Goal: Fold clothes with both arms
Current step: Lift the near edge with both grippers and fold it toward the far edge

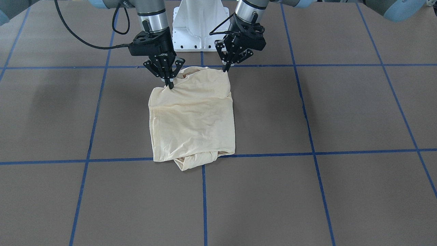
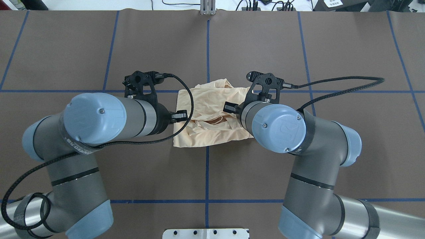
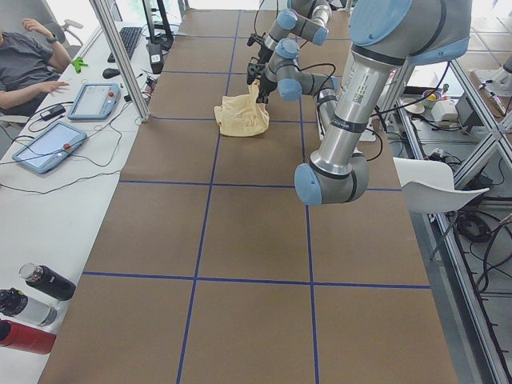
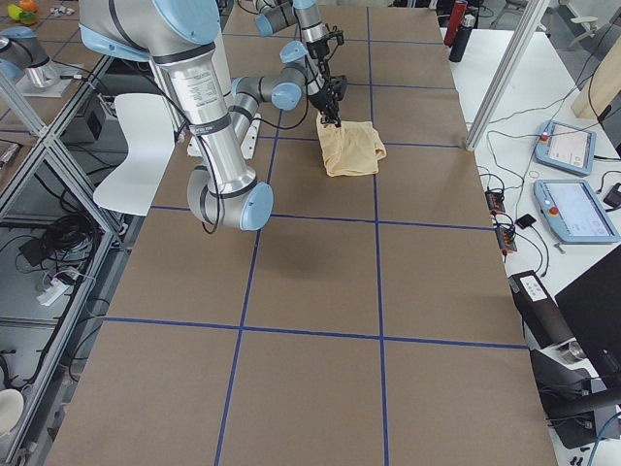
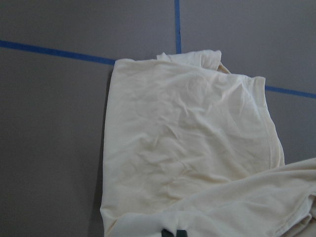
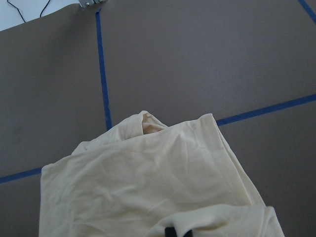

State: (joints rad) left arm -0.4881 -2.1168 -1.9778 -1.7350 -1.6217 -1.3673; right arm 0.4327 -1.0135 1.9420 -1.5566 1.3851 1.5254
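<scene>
The clothes are one pale cream-yellow shirt [image 1: 193, 119], folded into a rough rectangle on the brown table, with a bunched bit poking out at its far edge [image 1: 191, 163]. No print shows. My left gripper [image 1: 226, 69] is shut on the shirt's corner nearest the robot base. My right gripper [image 1: 169, 85] is shut on the other near corner, and that edge is held well up between them. From overhead the shirt [image 2: 209, 116] lies between both wrists, which hide the fingers. In each wrist view the dark fingertips show at the bottom edge.
Blue tape lines [image 1: 203, 201] divide the brown table into squares. The white pedestal base [image 1: 199, 24] stands just behind the grippers. A person [image 3: 24, 68] sits at a side desk with tablets [image 3: 46, 146]. Bottles [image 3: 32, 308] stand at that desk's near end.
</scene>
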